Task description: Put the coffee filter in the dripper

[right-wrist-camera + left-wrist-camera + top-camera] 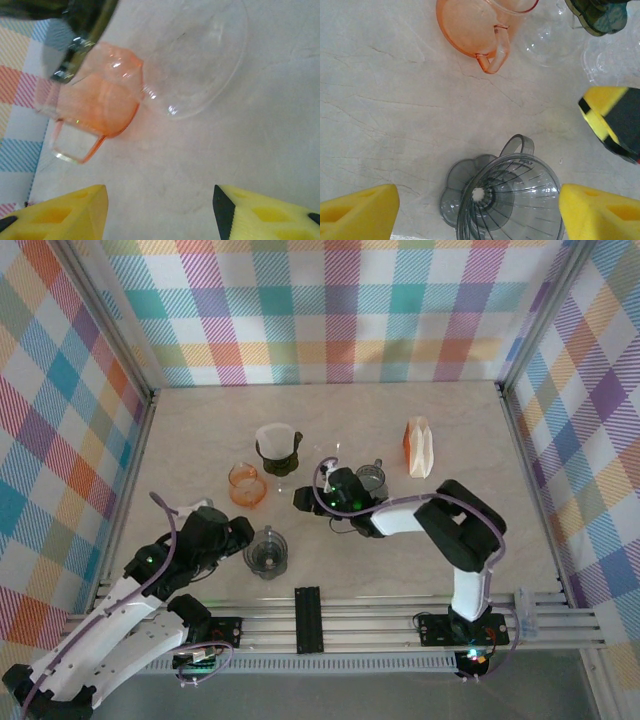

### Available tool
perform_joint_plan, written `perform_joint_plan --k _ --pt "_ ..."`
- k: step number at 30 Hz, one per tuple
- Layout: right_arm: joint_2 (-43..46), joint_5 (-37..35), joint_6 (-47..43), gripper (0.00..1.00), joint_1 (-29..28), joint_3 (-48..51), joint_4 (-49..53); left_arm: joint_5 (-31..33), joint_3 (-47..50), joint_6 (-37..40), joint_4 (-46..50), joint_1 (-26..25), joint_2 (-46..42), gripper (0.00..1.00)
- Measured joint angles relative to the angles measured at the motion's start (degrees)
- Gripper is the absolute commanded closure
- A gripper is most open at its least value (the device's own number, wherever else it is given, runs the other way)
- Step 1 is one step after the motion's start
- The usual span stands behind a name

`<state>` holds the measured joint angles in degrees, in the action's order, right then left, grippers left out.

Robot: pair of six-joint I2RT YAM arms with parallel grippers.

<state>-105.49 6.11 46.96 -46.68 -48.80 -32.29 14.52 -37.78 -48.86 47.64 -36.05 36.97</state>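
2 hazards from here, both down to crowding.

Locate the coffee filter (pixel 274 435) first: white, apparently seated already in the dark dripper (pixel 281 462) at 11 o'clock from the centre of the bench (pixel 518 502). Cannot confirm full seating from above. Orange-and-white pack (pixel 418 446) out at 2 o'clock.

Left end effector (pixel 240 537): fingers spread wide, gripping nothing, straddling a smoky grey dripper (pixel 512 200) at 7 o'clock. Right end effector (pixel 303 500): fingers parted over bare bench, empty, just beside an orange dripper (pixel 100 105) and a clear glass piece (pixel 200 55).

Hazard 1: a knock between the 2 arms. Very little room between them, with a yellow finger (pixel 615 122), likely the right arm's, at 3 o'clock in the left wrist view. Enough for contact on any sideways sweep.

Hazard 2: toppled glassware. Risk of tipping the grey dripper by closing or lifting off-centre. Risk of clipping the orange dripper or the clear piece by swinging low toward 11 o'clock. Probably also of nudging the dark dripper and shaking the light paper askew.
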Motion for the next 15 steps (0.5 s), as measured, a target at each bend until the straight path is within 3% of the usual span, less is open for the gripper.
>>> perform_joint_plan --k 10,15 --pt "17.42 -0.07 -2.99 0.37 -1.40 7.72 9.84 -2.21 -6.99 5.38 -1.25 0.63 19.10 0.30" --pt "24.63 -1.25 -5.29 0.36 -1.40 11.45 14.86 0.00 -7.96 7.50 -1.29 1.79 21.03 0.36"
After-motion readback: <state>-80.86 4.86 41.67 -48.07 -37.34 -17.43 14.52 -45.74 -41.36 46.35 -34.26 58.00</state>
